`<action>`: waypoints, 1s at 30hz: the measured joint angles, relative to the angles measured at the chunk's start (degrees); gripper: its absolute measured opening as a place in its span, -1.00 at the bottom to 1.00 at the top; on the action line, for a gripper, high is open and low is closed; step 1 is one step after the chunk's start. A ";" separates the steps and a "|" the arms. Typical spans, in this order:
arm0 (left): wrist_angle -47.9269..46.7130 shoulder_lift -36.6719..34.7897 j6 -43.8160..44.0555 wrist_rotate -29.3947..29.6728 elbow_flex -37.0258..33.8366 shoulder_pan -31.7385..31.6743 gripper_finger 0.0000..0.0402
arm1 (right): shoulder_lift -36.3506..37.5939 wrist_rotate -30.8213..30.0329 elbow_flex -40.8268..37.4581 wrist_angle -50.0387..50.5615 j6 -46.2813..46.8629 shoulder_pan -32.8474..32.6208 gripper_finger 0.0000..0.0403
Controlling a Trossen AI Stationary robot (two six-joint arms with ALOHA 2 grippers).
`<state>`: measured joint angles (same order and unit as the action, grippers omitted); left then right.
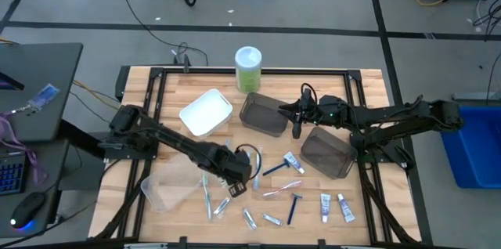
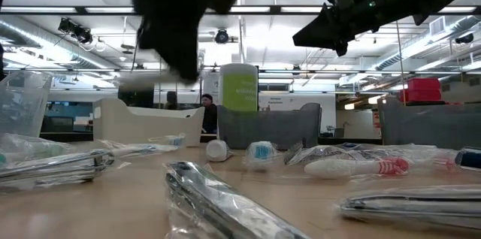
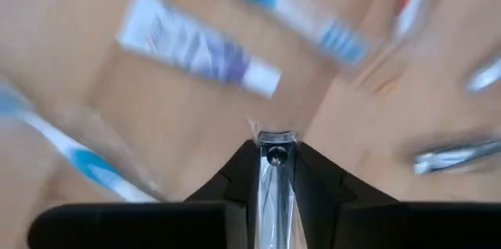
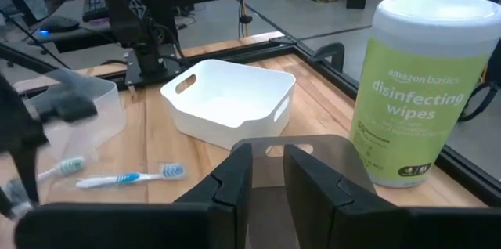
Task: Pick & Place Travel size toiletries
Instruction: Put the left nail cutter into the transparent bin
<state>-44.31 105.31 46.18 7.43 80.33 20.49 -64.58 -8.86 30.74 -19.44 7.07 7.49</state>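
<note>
Left gripper point(image 3: 274, 172) clamps thin silver nail clipper near bench front edge; right gripper point(image 4: 268, 172) empty, fingers close together, above dark bin point(image 1: 262, 113); white bin point(image 1: 205, 112) empty.
</note>
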 joint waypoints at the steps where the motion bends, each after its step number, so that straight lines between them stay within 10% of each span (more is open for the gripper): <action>1: -2.40 -0.76 -0.21 0.88 1.59 -0.04 -0.68 | 0.00 0.00 0.00 0.00 0.00 0.00 -0.59; 12: -28.66 -16.29 7.00 8.65 4.32 3.53 -0.67 | 0.00 0.00 0.00 0.41 1.53 0.00 -0.59; 30: -13.37 -22.59 36.68 -0.21 -26.70 22.38 -0.57 | 0.00 0.02 0.00 3.85 4.55 -0.02 -0.59</action>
<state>-57.68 82.72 82.86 7.23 53.63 42.87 -64.58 -8.84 30.74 -15.59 11.62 7.46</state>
